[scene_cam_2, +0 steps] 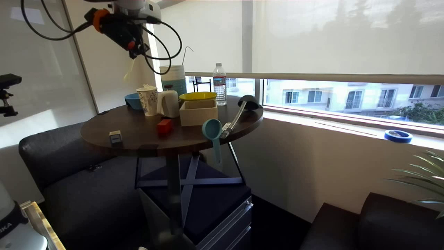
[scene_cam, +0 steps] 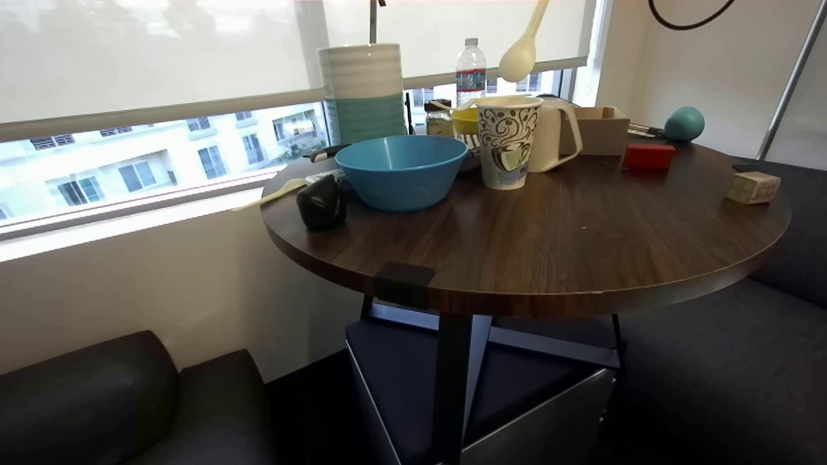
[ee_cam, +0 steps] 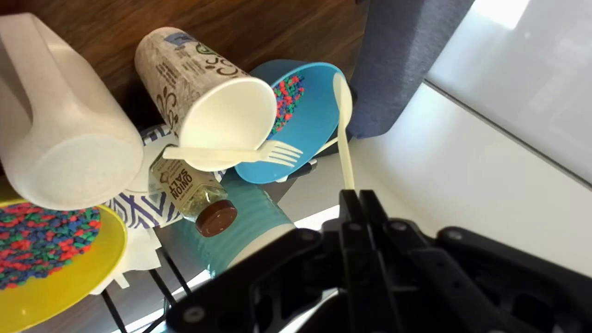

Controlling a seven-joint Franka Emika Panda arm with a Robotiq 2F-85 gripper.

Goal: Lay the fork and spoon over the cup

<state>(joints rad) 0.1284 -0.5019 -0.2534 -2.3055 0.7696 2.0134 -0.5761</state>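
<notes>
Across the cup (scene_cam: 508,143), the fork (ee_cam: 231,154); spoon (scene_cam: 521,48) in end effector (ee_cam: 359,193).

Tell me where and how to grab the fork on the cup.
Probably the handle end of the fork, from above, pinching its narrow sides: in the wrist view that end juts past the rim of the cup, tines opposite.

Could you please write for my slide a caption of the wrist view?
Wrist view: the gripper holds a spoon while a fork lies across the top of the patterned cup.
</notes>
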